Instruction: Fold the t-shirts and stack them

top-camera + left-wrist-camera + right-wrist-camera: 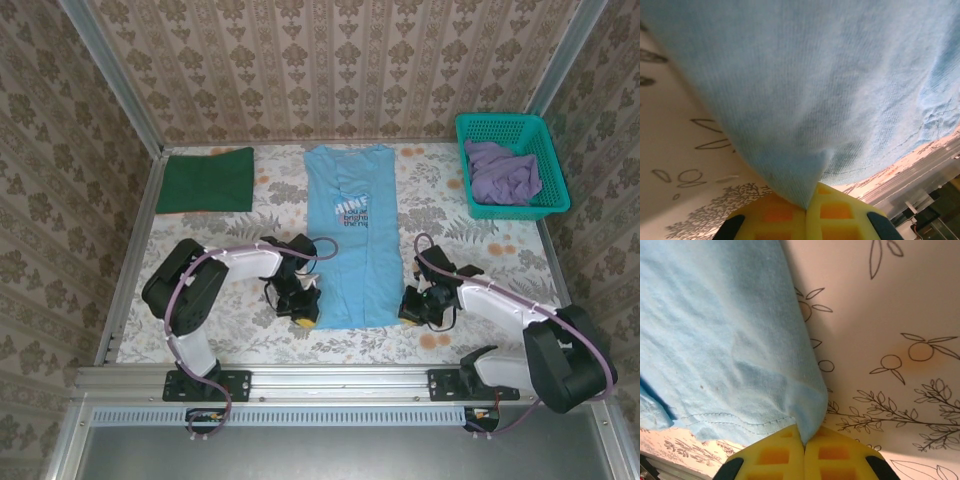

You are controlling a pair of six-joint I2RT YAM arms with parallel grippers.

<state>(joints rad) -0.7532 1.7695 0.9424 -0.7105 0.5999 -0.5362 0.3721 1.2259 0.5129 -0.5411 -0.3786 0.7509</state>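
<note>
Pinching light blue t-shirt (pixel 350 255) near-hem corners between left jaws, right jaws

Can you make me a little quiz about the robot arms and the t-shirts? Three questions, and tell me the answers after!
1. True or false: the purple t-shirt sits crumpled inside the teal basket.
2. Pick one. What are the left gripper and the right gripper each pinching?
A) the teal basket
B) a near corner of the light blue t-shirt
C) nothing at all
3. Fill the gap: the folded t-shirt lying at the far left is dark ____.

Key: 1 true; 2 B; 3 green.
</note>
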